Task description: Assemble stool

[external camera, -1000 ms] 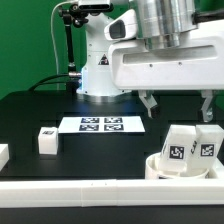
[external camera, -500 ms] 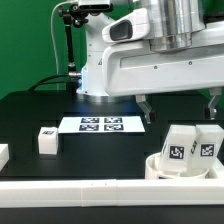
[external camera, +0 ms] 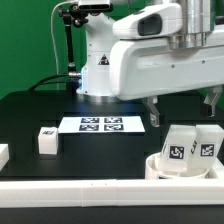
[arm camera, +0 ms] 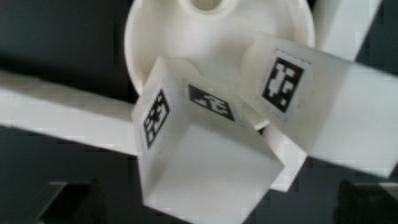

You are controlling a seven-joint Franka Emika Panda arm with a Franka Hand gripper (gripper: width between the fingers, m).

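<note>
At the 9 o'clock edge of the tabletop [external camera: 30, 112] the rail's side piece lies half out of view, and the lone leg [external camera: 46, 140] stands just at 8 o'clock of the marker board [external camera: 101, 124]. None of these has shifted in the last second, so the change is all in the arm [external camera: 150, 65]. Its white body has turned in the exterior view, and the finger on that view's left hangs a little lower than it did a second ago. The claw [external camera: 183, 108] stays wide and holds nothing, both fingers clear of every part. It now hovers at 12 o'clock above the cluster in the 4 o'clock corner of the tabletop. There the seat [external camera: 157, 168] rests close to the rail [external camera: 100, 188], with the leg pair [external camera: 180, 149] upright and touching each other at its far rim, tags facing the camera. The wrist view looks straight down on that pair, with the seat's round face behind it and the dark fingertips on either side. Whether the pair stands inside the seat or just against it cannot be told from either view. By my reading the assembly has hardly begun, as no leg looks fixed to the seat and all four parts still sit loose. The turn looks like lining up over the pair for a first pick. The tight spot is that the two legs touch, so one finger would have to come down cleanly on the outer face of the chosen leg without nudging its neighbour or the seat rim.
</note>
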